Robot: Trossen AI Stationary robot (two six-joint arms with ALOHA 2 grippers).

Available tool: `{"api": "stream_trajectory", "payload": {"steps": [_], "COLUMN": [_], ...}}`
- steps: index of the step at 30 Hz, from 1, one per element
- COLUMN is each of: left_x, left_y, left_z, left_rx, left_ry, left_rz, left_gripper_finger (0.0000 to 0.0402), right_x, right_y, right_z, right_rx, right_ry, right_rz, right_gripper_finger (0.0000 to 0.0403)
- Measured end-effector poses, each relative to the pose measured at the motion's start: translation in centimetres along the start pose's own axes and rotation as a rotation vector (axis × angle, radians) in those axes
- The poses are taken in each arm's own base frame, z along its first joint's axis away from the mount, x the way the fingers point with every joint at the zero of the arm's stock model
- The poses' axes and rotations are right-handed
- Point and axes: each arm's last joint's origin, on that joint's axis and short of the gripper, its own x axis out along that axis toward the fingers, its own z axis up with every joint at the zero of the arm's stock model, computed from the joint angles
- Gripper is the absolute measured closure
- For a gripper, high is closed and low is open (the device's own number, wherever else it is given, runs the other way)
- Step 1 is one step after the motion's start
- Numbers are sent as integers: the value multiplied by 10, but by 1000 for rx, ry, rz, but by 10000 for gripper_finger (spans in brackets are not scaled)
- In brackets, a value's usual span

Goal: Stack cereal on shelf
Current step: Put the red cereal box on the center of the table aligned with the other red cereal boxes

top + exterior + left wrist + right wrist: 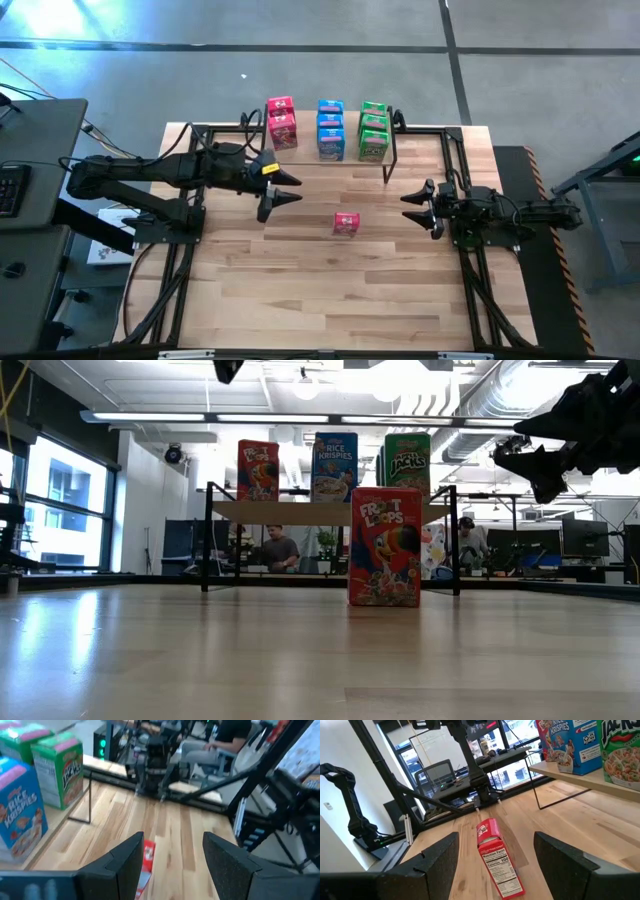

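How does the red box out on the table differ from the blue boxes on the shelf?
The red Froot Loops box stands alone on the tabletop between the grippers; the blue Rice Krispies boxes sit grouped on the shelf. Red front against blue. Both stand upright and look the same size.

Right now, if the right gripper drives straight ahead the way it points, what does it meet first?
Most likely the lone red-pink cardboard cereal box standing on the table: it sits between the right gripper's open fingers in the wrist view. The gripper may pass above it, as height is unclear.
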Motion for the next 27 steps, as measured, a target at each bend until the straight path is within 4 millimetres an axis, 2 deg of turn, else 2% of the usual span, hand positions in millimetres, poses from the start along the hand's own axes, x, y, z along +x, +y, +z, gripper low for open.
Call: {"api": "stream_trajectory", "payload": {"steps": [6, 14, 20, 27], "left_x": [0, 19, 48, 87], "left_y": [-2, -9, -15, -12], "left_z": [7, 29, 36, 19], "left_rx": [58, 133, 184, 204], "left_ry": [-48, 44, 120, 243], "left_rz": [-32, -75, -82, -74], "left_gripper_finger": [206, 206, 206, 206], "right_x": [0, 0, 0, 0], "right_y": [0, 0, 0, 0], "right_z": [0, 0, 0, 0], "right_rx": [0, 0, 0, 0], "right_ry": [0, 3, 3, 3], "right_rz": [0, -1, -1, -1], "right_gripper_finger": [153, 153, 153, 153]}}
